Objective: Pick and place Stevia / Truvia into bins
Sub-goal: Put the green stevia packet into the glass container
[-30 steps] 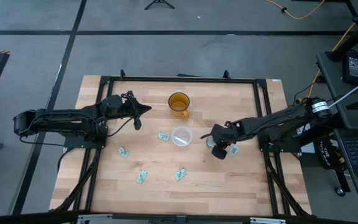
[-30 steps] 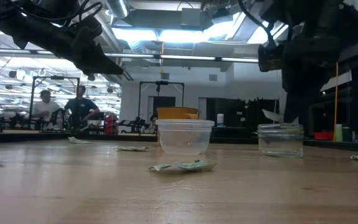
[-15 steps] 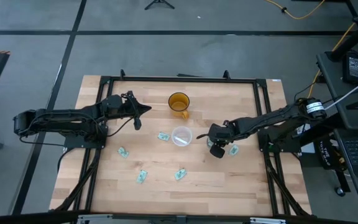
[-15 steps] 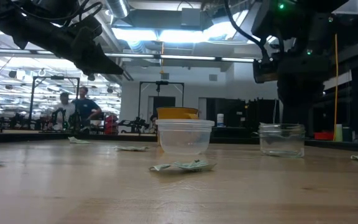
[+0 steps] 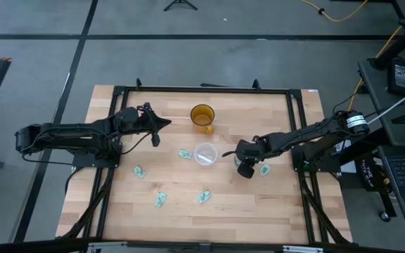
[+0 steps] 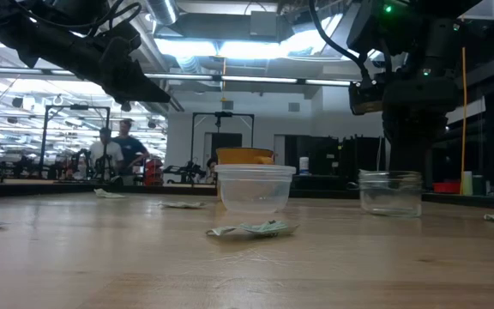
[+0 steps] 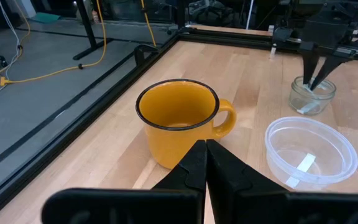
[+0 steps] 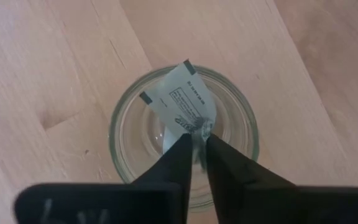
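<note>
**Right gripper holds a packet inside the small cup**

The right gripper (image 8: 196, 149) points straight down into the small clear cup (image 8: 182, 140), which stands on the wooden table (image 5: 273, 204) just right of the wider clear plastic bowl (image 5: 205, 153). Its 2 fingers (image 8: 180, 155) are nearly together, pinching the lower edge of 1 white sweetener packet (image 8: 180, 101). The packet stands tilted within the cup, its upper corner leaning against the rim. In the low view the dark fingers descend behind the cup's rim (image 6: 389, 192).

The clear bowl holds 1 packet (image 7: 304, 163) lying flat on its bottom. The amber mug (image 5: 202, 117) sits just beyond the bowl, toward the far edge of the table.

6 more packets lie loose on the wood: 1 (image 5: 185, 154) just left of the bowl, 1 (image 5: 139, 171) farther left, 1 under the left arm, 2 (image 5: 160, 200) (image 5: 204, 197) toward the near edge, and 1 (image 5: 264, 169) just right of the small cup, beside the right gripper.

The left gripper (image 5: 155, 131) hangs above the table's far left part, well apart from the cups, its fingers (image 7: 205, 163) pressed together on nothing.

People stand in the room behind the table (image 6: 114, 150).
</note>
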Available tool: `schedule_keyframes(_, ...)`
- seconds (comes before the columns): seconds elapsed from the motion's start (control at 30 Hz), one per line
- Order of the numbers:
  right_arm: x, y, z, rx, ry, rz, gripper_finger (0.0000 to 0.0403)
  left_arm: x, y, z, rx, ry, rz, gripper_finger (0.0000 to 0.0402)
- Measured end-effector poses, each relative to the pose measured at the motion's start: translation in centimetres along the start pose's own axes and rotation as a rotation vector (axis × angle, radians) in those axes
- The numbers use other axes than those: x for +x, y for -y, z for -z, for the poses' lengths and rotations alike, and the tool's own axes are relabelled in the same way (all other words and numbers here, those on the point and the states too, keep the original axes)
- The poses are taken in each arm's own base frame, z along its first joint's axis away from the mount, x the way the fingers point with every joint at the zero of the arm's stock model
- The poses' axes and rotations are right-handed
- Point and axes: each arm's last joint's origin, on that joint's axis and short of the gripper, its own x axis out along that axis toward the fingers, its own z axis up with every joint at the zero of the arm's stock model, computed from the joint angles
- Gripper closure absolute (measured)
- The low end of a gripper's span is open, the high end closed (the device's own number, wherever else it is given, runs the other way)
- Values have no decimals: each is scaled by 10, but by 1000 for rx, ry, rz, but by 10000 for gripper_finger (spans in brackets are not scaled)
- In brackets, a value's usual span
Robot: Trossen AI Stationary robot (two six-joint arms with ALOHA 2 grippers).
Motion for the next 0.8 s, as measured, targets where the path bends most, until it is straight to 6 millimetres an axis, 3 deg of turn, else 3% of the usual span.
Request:
schedule_keyframes(0.27, 0, 0, 0, -2, 0, 0, 300, 0, 0, 0, 0, 0, 0, 400)
schedule_keyframes(0.5, -5, 0, 1, -1, -11, -39, 296, 0, 0, 0, 0, 0, 0, 400)
schedule_keyframes(0.8, -25, -3, -9, -5, 5, -14, 296, 0, 0, 0, 0, 1, 1, 400)
